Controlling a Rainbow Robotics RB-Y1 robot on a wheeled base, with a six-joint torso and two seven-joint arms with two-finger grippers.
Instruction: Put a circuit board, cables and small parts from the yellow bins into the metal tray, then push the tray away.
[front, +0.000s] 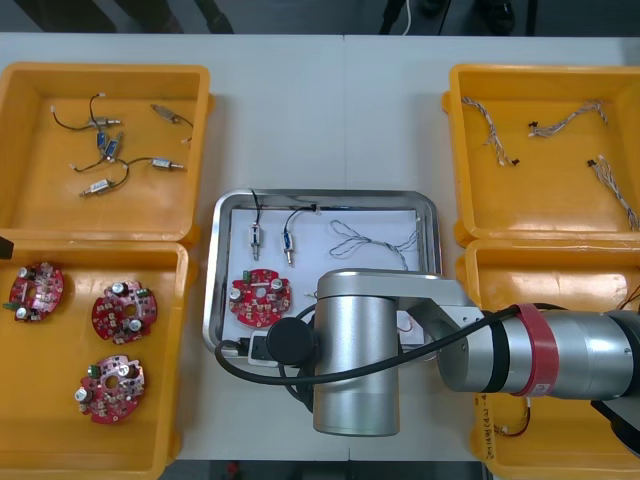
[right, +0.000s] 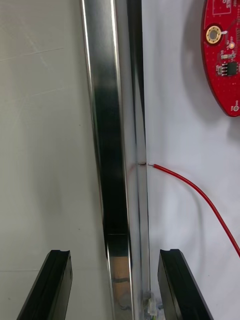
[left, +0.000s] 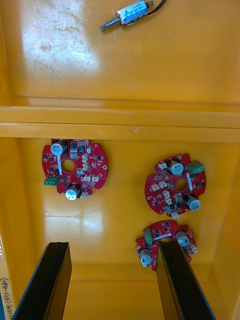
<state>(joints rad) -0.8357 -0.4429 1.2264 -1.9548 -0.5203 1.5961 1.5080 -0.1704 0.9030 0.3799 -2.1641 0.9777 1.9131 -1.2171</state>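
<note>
The metal tray (front: 224, 212), white inside, holds a red circuit board (front: 261, 297), two small metal parts (front: 257, 238) on black cables, a blue and white cable (front: 375, 240) and a red cable (right: 200, 192). My right arm (front: 355, 350) reaches over the tray's near edge and covers that corner. My right gripper (right: 114, 251) is open, one finger on each side of the tray's shiny rim (right: 117, 150), with the circuit board (right: 222, 55) farther along inside. My left gripper (left: 114, 244) hangs open over the near left bin's three boards (left: 75, 167).
The far left yellow bin (front: 200, 150) holds several small metal parts on black cables. Three boards lie in the near left bin (front: 60, 400). Twisted cables lie in the far right bin (front: 545, 200). My right arm crosses the near right bin (front: 560, 270).
</note>
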